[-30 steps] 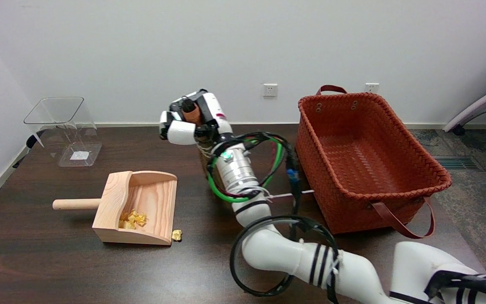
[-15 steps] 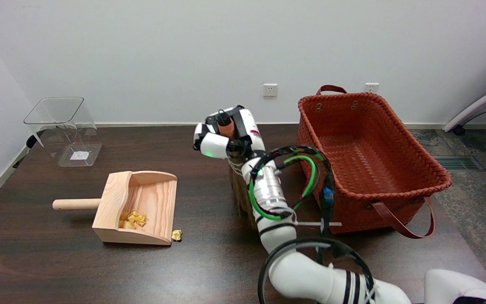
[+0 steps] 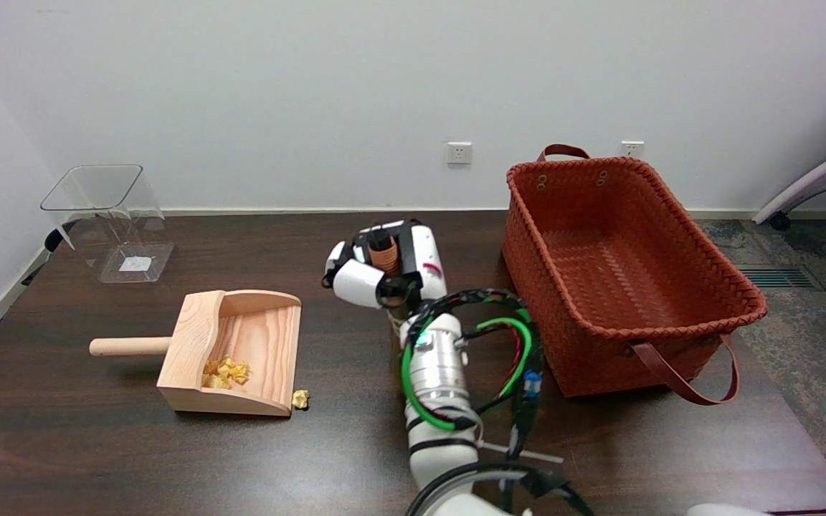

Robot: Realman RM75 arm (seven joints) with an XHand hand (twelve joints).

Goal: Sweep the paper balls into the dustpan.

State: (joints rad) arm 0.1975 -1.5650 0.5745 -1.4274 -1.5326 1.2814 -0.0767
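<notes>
Paper balls (image 3: 225, 372) sit in wooden dustpan (image 3: 234, 351), left on tabletop (image 3: 97, 444); 1 stray ball (image 3: 300, 399) on the tabletop just beside its front right corner. Right robot hand (image 3: 383, 266) grasping brown brush handle (image 3: 385, 254), between dustpan and orange basket (image 3: 621, 272). Clear container (image 3: 108, 222) at far left.

Brush handle (image 3: 385, 254) gripped by right hand (image 3: 383, 266); paper balls (image 3: 226, 372) lodged in wooden dustpan (image 3: 241, 351); one stray ball (image 3: 300, 399) at lip.
</notes>
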